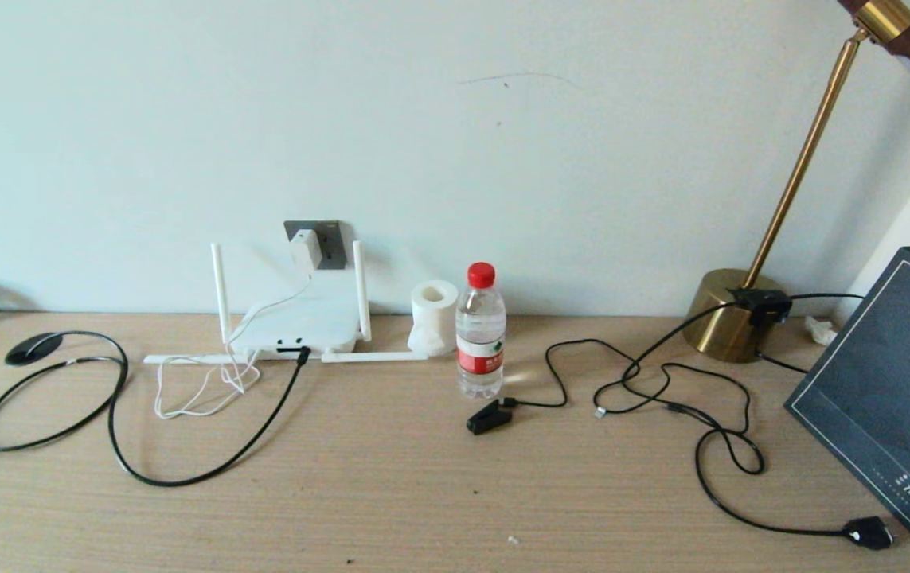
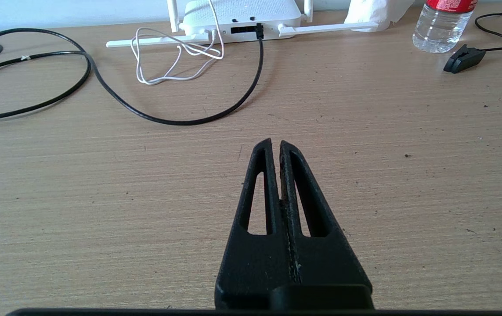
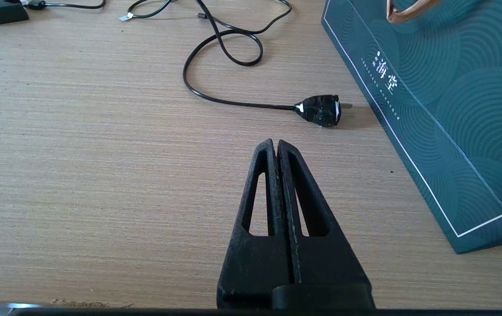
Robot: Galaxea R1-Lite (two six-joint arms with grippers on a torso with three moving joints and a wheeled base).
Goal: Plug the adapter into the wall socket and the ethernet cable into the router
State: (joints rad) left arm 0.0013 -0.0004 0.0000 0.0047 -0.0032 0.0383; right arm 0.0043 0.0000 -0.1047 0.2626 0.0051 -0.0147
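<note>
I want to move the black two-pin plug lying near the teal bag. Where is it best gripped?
Grip the black plug across its wide body, coming from above. It lies flat on the desk, pins toward the teal bag, cord trailing away; the right gripper, shut, is nearest.

One router (image 1: 295, 322); one adapter (image 1: 305, 247); one wall socket (image 1: 330, 243); one bottle (image 1: 480, 333); one tissue roll (image 1: 434, 316); one lamp (image 1: 749, 306).

wooden table (image 1: 391, 485) bears router (image 1: 299, 326), water bottle (image 1: 480, 334), lamp (image 1: 729, 314).
</note>
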